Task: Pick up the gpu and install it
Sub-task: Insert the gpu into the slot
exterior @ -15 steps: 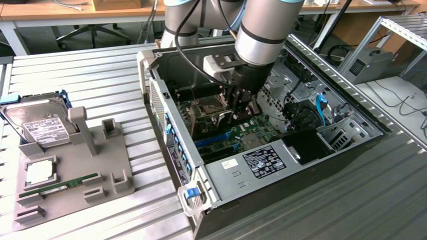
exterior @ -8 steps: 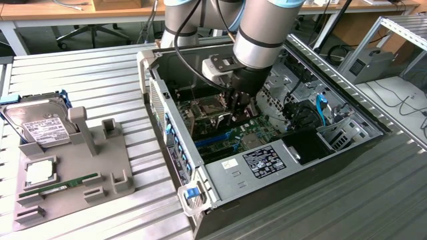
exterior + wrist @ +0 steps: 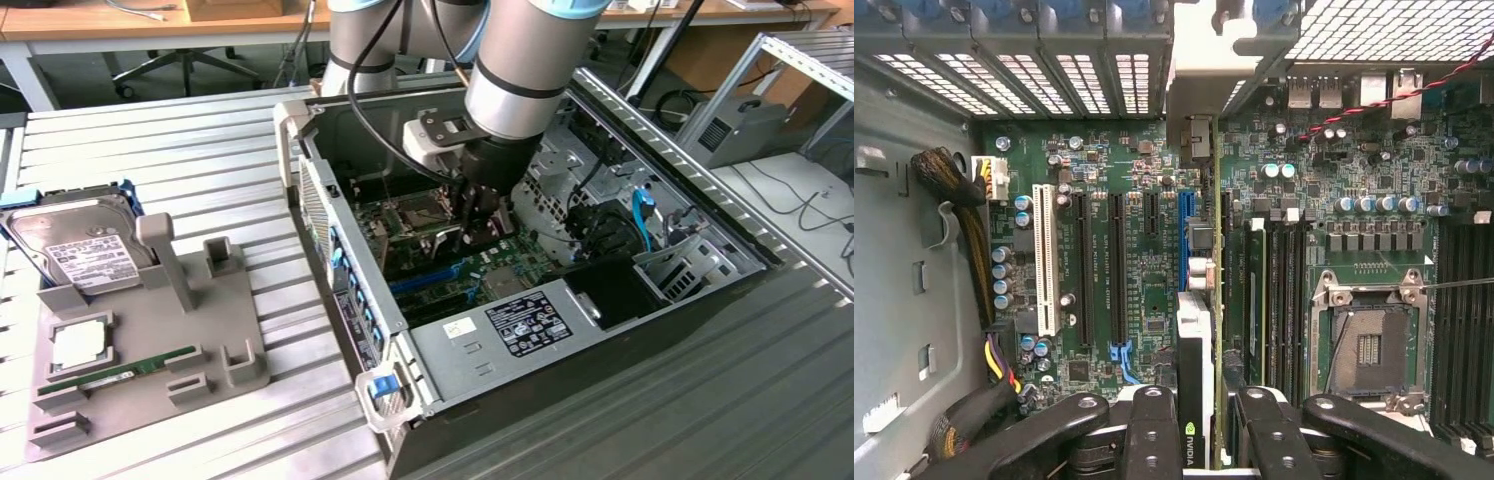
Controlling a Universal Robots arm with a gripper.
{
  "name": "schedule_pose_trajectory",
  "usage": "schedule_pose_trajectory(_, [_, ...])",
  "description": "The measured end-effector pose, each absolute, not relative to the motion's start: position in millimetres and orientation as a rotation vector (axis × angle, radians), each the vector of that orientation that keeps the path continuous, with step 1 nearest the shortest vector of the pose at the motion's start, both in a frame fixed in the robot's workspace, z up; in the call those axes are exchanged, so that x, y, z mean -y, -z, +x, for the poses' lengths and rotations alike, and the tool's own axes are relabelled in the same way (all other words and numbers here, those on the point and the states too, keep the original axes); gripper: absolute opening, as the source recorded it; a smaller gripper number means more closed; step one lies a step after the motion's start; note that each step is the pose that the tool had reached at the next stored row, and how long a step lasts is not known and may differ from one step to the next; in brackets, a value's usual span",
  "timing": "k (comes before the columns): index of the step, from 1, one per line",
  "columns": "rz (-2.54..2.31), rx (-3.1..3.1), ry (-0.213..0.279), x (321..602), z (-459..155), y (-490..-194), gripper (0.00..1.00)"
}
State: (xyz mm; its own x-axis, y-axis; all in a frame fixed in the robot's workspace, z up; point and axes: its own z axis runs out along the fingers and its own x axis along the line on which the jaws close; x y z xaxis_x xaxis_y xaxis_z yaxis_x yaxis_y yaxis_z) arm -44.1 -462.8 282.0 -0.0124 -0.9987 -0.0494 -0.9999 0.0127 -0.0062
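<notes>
The gpu (image 3: pixel 1194 375) is held edge-on inside the case (image 3: pixel 614 340), clamped between the gripper's (image 3: pixel 1206 445) fingers (image 3: pixel 1152 435) over the motherboard (image 3: pixel 1139 270); whether it touches a slot cannot be made out.

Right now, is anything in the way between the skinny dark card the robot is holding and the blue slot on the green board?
Nothing visible is. The black gripper holds the slim dark graphics card edge-on, lined up with the long blue slot on the green motherboard. The slot's visible part is bare.
</notes>
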Motion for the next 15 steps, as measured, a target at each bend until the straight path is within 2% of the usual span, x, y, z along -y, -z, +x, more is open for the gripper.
schedule_pose_trajectory(15, [-2.179, -2.207, -0.047, 462.8, -48.2, -282.0, 0.27])
